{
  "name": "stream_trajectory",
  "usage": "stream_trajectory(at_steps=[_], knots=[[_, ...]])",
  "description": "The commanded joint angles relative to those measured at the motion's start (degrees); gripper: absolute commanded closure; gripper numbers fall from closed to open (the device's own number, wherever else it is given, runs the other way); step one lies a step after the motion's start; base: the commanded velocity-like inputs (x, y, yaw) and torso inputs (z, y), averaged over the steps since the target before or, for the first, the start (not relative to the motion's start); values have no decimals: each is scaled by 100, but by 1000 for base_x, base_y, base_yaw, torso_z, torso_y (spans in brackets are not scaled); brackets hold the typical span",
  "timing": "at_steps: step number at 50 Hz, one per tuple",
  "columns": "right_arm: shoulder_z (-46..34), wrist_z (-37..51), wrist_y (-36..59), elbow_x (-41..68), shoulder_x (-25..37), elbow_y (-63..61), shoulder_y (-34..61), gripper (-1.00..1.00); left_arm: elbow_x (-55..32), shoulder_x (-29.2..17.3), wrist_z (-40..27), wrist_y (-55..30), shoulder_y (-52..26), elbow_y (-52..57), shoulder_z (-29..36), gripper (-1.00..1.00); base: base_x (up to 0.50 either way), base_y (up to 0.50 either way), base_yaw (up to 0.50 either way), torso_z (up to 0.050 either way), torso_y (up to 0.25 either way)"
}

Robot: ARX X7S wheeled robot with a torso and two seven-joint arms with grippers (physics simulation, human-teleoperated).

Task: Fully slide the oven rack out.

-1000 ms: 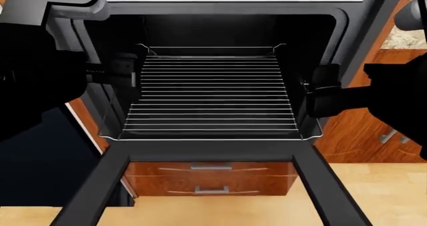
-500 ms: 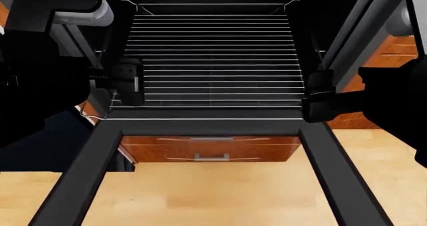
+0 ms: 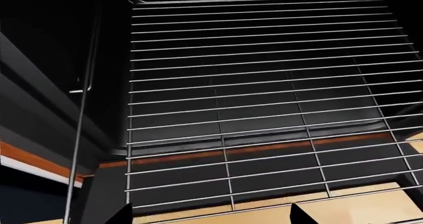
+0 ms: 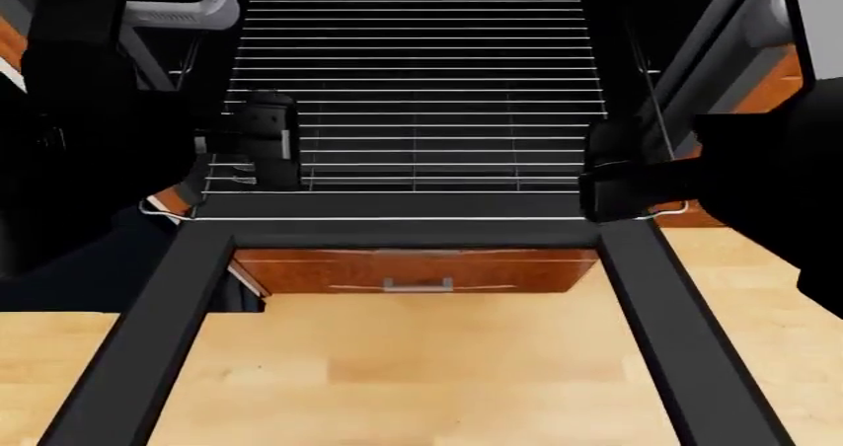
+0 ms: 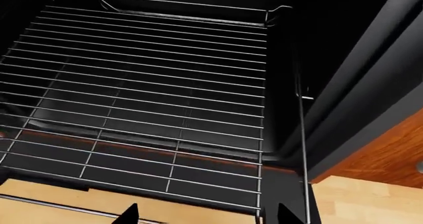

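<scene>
Both end effectors, left [image 4: 257,155] and right [image 4: 617,185], spread, flank silver-wired oven rack [image 4: 415,91].

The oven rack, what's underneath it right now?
Through the oven rack wires the dark oven floor shows, then the black door frame under its front edge and a strip of light wood floor. The left corner is hidden behind the left gripper.
</scene>
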Motion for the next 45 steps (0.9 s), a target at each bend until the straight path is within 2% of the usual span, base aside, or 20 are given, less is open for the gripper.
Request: stream_trajectory(at_steps=[1,18,36,45], knots=[[-275,-263,194,-411,-483,576,430,-100,874,461,486,70,-107,-330,70,-100,0,0,0,0,0],[-697,-1615,268,-2293,-1471,1693,225,-100,2824,1183,2154,177,-167,-1282,683,-100,0,0,0,0,0],[-1110,-2456,30,-3537,-1938,2586,359,-100,4138,1650,3191,765,-468,-2396,1200,-100,0,0,0,0,0],[-1338,-2790,-110,-3979,-2083,2889,304,-100,4415,1760,3401,963,-400,-2620,1354,-100,0,0,0,0,0]])
